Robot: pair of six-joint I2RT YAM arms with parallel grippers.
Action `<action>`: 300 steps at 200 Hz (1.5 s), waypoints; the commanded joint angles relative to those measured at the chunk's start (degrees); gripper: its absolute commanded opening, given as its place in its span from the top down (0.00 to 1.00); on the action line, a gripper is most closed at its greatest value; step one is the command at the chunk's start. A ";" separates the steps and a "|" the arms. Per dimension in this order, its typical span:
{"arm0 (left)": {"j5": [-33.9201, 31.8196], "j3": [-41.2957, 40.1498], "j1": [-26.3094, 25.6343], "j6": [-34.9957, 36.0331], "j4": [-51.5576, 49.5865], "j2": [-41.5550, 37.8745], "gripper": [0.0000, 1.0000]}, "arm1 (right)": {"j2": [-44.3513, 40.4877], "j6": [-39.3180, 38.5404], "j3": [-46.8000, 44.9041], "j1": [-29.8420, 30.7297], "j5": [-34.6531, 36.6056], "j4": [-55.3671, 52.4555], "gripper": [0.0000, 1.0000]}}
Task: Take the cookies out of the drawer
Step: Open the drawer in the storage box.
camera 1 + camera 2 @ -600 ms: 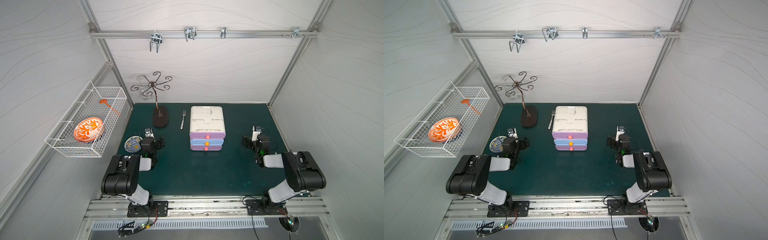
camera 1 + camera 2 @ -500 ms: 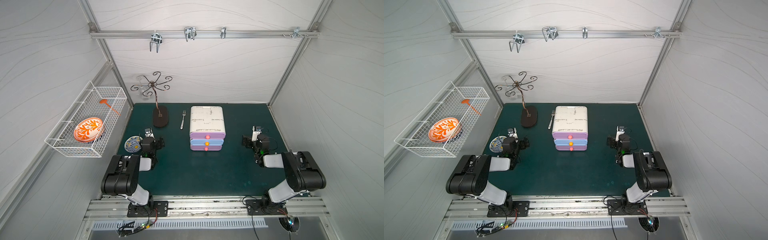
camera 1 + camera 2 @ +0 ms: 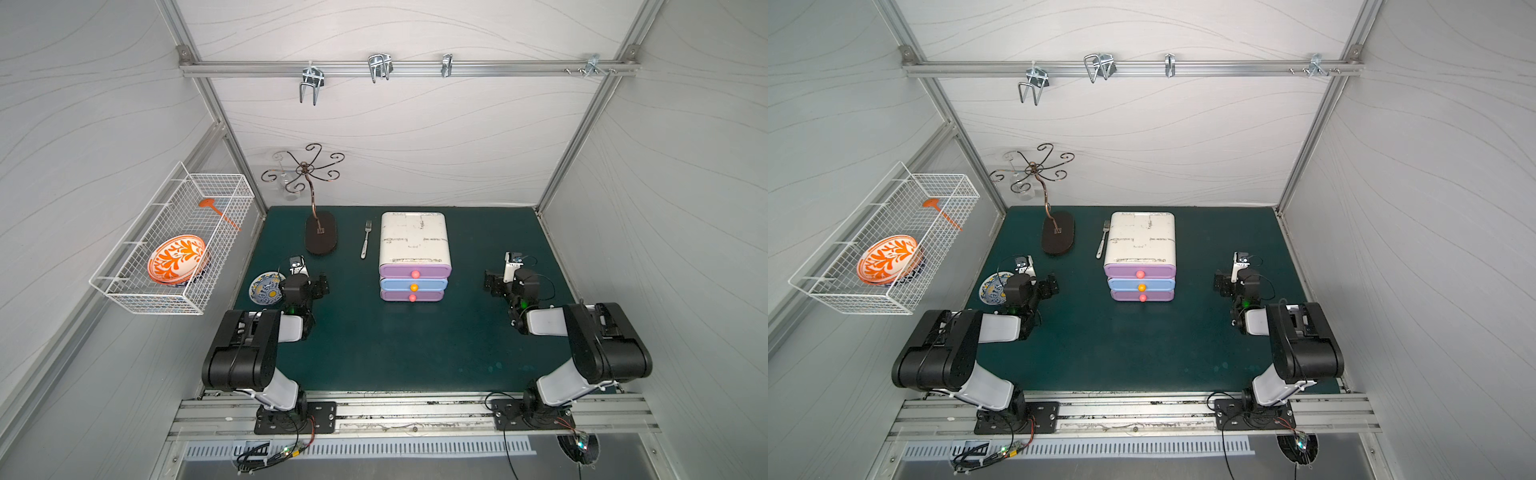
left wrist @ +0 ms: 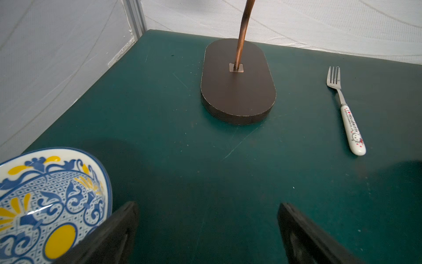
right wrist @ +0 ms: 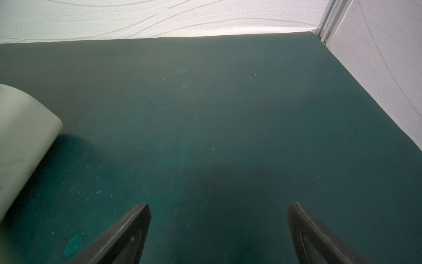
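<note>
Cookies don't show up in any view, so I can't tell where they are. The drawer unit (image 3: pixel 414 243) sits mid-table on the green mat (image 3: pixel 395 340), and all three drawers look pushed in flush: top purple drawer (image 3: pixel 432 272), blue drawer (image 3: pixel 432 285) and bottom purple drawer (image 3: pixel 430 296), each with a little round knob. The left gripper (image 4: pixel 207 210) is low over the mat with its jaws spread wide and nothing between them. It's right next to the blue-and-yellow dish (image 4: pixel 45 194); one finger overlaps the dish rim in the wrist view, but I can't tell if it's touching. The right gripper (image 5: pixel 218 208) is the same deal on the other side of the drawer unit: jaws wide apart, nothing held, just bare mat under it, and a white corner of the unit is at the edge of its wrist view. Both grippers are well apart from the drawer fronts in both top views. Other stuff: a fork (image 4: pixel 347 118) lies flat just beside the unit's left side, and a dark oval stand base (image 4: pixel 237 91) with a copper stem is near it. A wire basket (image 3: pixel 153 297) on the left wall holds an orange patterned plate (image 3: pixel 176 259).
</note>
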 commanded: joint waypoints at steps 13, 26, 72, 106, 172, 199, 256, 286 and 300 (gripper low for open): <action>0.39 7.08 -0.03 0.77 -11.62 -6.75 0.00 | -7.49 0.70 9.61 0.58 0.94 -21.71 0.01; -1.79 14.98 0.10 -2.43 -27.45 -11.30 0.00 | -9.93 6.67 20.88 0.11 -0.39 -43.88 0.01; 6.46 34.75 -3.21 -26.30 -58.74 -21.10 0.00 | -20.31 14.59 34.13 3.53 -20.40 -61.66 0.04; 20.67 32.74 -11.43 -48.54 -58.59 -27.65 0.05 | -13.13 20.04 52.05 6.58 -41.51 -69.17 0.37; 12.13 22.58 -32.26 -69.83 -55.85 -43.06 0.05 | 1.29 21.62 73.45 22.16 -50.64 -77.27 0.67; 7.40 20.21 -40.92 -72.21 -54.06 -43.37 0.05 | 2.01 24.08 71.40 22.87 -48.33 -75.07 0.68; 0.80 16.07 -53.50 -74.89 -33.78 -31.77 0.11 | 10.87 22.14 77.32 22.54 -47.91 -81.99 0.84; -1.01 18.52 -54.80 -72.81 -29.72 -24.86 0.14 | 12.73 20.65 77.12 21.94 -46.84 -84.43 0.85; -2.88 18.51 -54.80 -71.73 -26.96 -22.75 0.18 | 12.72 20.81 76.40 21.43 -46.76 -84.06 0.85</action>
